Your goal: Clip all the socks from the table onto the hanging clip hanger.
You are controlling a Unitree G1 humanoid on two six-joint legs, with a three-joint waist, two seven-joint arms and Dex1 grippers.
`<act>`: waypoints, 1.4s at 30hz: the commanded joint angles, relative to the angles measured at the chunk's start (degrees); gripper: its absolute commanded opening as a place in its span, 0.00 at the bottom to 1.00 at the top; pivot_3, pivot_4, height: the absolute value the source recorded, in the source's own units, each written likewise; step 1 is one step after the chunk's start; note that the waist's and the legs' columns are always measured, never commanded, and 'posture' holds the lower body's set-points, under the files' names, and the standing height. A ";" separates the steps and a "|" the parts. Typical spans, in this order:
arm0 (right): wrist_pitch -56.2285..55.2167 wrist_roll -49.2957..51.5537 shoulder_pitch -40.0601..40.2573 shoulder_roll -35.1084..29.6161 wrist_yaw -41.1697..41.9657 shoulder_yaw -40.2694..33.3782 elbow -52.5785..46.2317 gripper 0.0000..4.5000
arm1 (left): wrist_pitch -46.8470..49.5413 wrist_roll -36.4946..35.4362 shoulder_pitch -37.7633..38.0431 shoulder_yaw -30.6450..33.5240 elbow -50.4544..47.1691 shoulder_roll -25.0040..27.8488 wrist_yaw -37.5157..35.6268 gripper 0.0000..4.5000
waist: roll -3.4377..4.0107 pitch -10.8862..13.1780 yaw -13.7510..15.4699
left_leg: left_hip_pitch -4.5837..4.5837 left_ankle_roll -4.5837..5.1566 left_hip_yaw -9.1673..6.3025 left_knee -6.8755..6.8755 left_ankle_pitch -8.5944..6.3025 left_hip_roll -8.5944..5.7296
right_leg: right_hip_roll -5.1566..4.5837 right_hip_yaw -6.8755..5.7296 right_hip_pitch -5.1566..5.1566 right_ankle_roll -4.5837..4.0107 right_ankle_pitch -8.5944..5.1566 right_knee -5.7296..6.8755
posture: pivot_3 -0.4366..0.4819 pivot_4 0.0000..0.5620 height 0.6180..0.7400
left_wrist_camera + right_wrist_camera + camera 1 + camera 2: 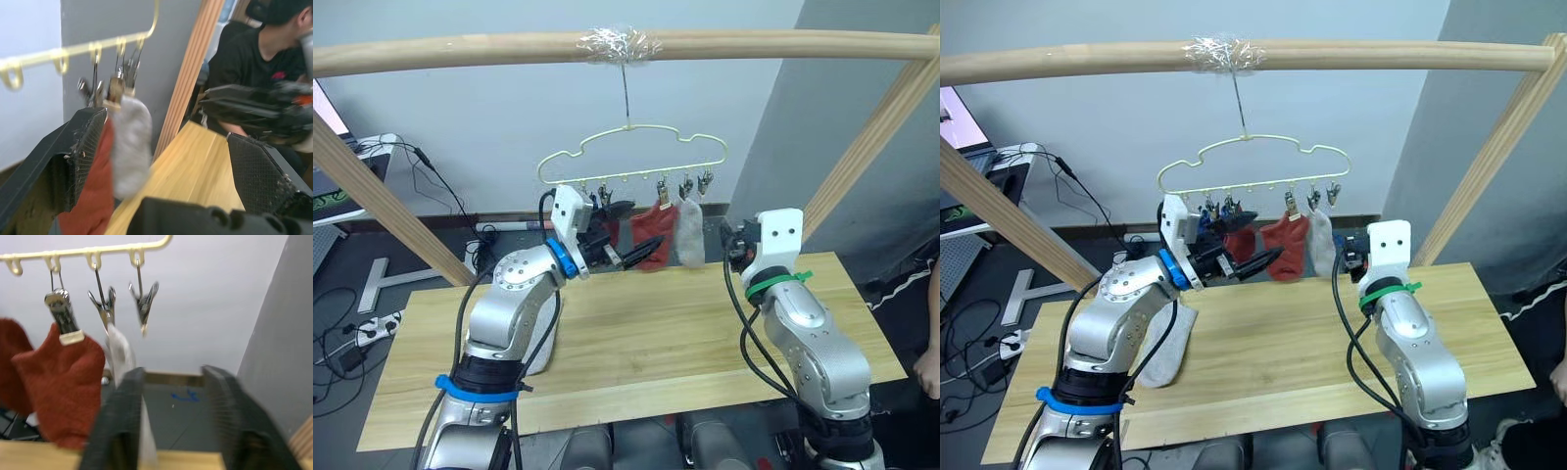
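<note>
The pale yellow-green clip hanger [631, 155] hangs from the wooden rail. Two rust red socks [648, 233] and a light grey sock [689, 235] are clipped to it, and the clip at its right end [144, 301] holds nothing. Another grey sock [1171, 345] lies on the table [656, 343] under my left arm. My left gripper [1252, 243] is open and raised at the red socks, with one finger [90, 142] against red fabric. Just right of the hung grey sock, my right gripper [732, 245] is closing and holds nothing.
A round wooden rail [460, 51] spans the top, and its slanted posts [867, 147] stand at both sides of the table. A person [254, 58] sits beyond the right end, with a hand [928, 372] at the edge. Cables and a power strip [372, 323] lie on the floor at left.
</note>
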 commanded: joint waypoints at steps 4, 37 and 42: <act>-6.32 -2.72 -4.88 0.98 1.25 -0.05 6.61 0.35 | 1.26 -2.07 1.63 0.79 -5.87 1.35 0.65 1.00 | 0.00 0.00 0.17 | 0.02 0.00 -0.01 0.00 0.00 0.02 | 0.01 -0.02 0.00 -0.01 0.01 0.04 | 0.64 0.27 1.00; -21.37 -2.97 -20.08 3.25 6.36 -4.32 33.32 0.35 | 1.58 -5.40 -2.31 0.61 -7.56 1.64 2.53 1.00 | 0.01 0.01 2.16 | 0.04 0.01 -0.01 0.00 0.00 0.01 | 0.01 -0.03 -0.01 -0.31 0.18 0.09 | 0.68 0.30 1.00; -21.25 -2.87 -20.77 3.67 6.61 -4.27 33.67 0.35 | 1.43 -5.40 -2.99 0.51 -7.14 1.47 2.51 1.00 | 0.01 0.01 2.34 | 0.04 0.01 0.00 0.01 0.00 0.01 | 0.01 -0.02 -0.01 -0.31 0.18 0.09 | 0.68 0.31 1.00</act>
